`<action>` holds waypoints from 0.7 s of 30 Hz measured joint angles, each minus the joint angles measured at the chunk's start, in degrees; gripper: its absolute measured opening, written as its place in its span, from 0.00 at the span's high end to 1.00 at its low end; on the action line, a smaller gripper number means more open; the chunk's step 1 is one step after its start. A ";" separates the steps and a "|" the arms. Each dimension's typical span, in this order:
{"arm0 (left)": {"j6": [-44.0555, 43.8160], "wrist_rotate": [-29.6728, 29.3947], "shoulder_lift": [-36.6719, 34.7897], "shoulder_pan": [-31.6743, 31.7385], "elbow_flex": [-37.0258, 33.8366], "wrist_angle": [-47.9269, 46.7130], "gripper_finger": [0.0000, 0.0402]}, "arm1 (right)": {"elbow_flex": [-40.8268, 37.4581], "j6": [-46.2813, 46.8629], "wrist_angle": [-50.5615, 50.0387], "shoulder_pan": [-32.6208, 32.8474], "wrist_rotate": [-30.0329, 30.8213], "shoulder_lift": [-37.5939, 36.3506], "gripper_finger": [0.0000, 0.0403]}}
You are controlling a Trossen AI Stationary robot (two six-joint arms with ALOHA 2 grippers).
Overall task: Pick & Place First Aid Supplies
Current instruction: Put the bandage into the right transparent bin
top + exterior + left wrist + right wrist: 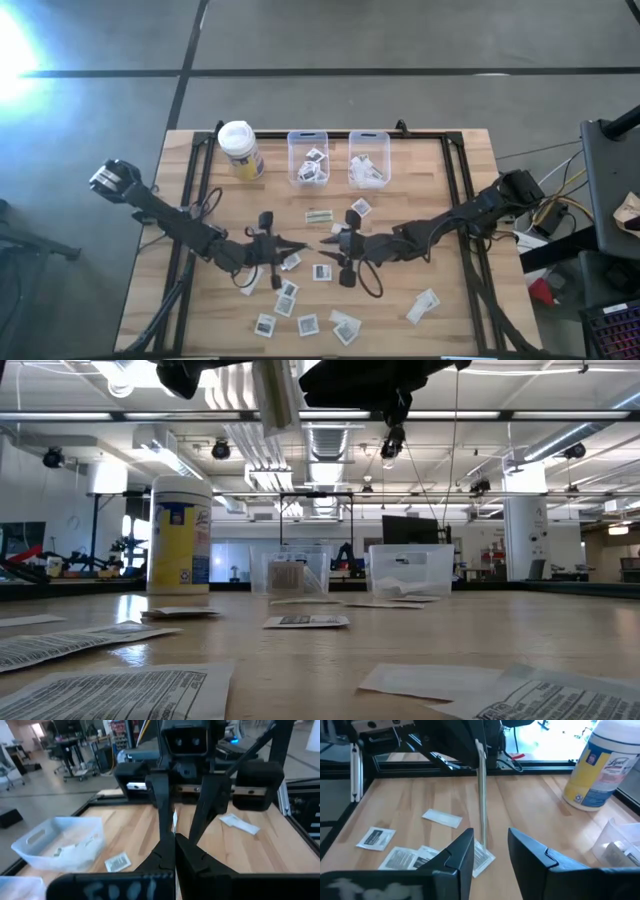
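Note:
Small flat white packets (pixel 288 300) lie scattered on the near half of the wooden table, and a few more (pixel 320 215) lie by the bins. My left gripper (pixel 303 243) and right gripper (pixel 327 242) meet tip to tip above the table's middle. The left gripper (pixel 173 842) is shut on one thin white packet (pixel 481 795), seen edge-on. The right gripper (pixel 491 834) is open, with its fingers just short of that packet. My left gripper pinches the white packet by one end (pixel 478 750) between its two fingers, coming level from the table's left. The packet is lifted clear of the table with its faces upright. Its free end (pixel 483 840) hangs down, just short of the right gripper's open fingers.
A yellow container with a white lid (pixel 240 150) stands at the far left. Two clear plastic bins (pixel 308 158) (pixel 369 158) sit side by side at the far edge, each with packets inside. A black frame borders the table (pixel 455 200).

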 joint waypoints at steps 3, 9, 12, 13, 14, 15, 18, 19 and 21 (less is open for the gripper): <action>1.55 0.10 0.68 0.04 0.00 2.41 1.00 | 0.39 -0.37 0.14 -0.05 0.02 0.00 0.70; 4.76 0.10 1.81 0.04 0.00 7.16 1.00 | 0.45 -0.60 0.11 -0.26 -0.06 0.00 0.71; 6.46 0.09 2.06 0.04 0.00 9.32 1.00 | 0.30 -0.56 -0.03 -0.28 -0.12 0.00 0.73; 6.91 0.08 2.06 0.06 0.00 9.62 1.00 | 0.30 -0.56 -0.05 -0.28 -0.14 0.00 0.74; 7.25 0.06 2.06 0.12 0.00 9.92 1.00 | 0.30 -0.55 -0.09 -0.28 -0.15 0.00 0.75; 7.36 0.06 2.06 0.20 0.00 9.99 1.00 | 0.30 -0.45 -0.09 -0.28 -0.15 0.00 0.76; 7.51 0.05 2.01 0.33 0.00 9.98 1.00 | 0.36 -0.31 -0.12 -0.28 -0.25 0.00 0.83; 7.53 0.06 2.00 0.35 0.00 10.00 1.00 | 0.36 -0.32 -0.11 -0.28 -0.34 0.00 0.86; 7.55 0.04 2.00 0.44 0.00 10.00 1.00 | 0.35 -0.24 -0.13 -0.28 -0.37 0.00 0.92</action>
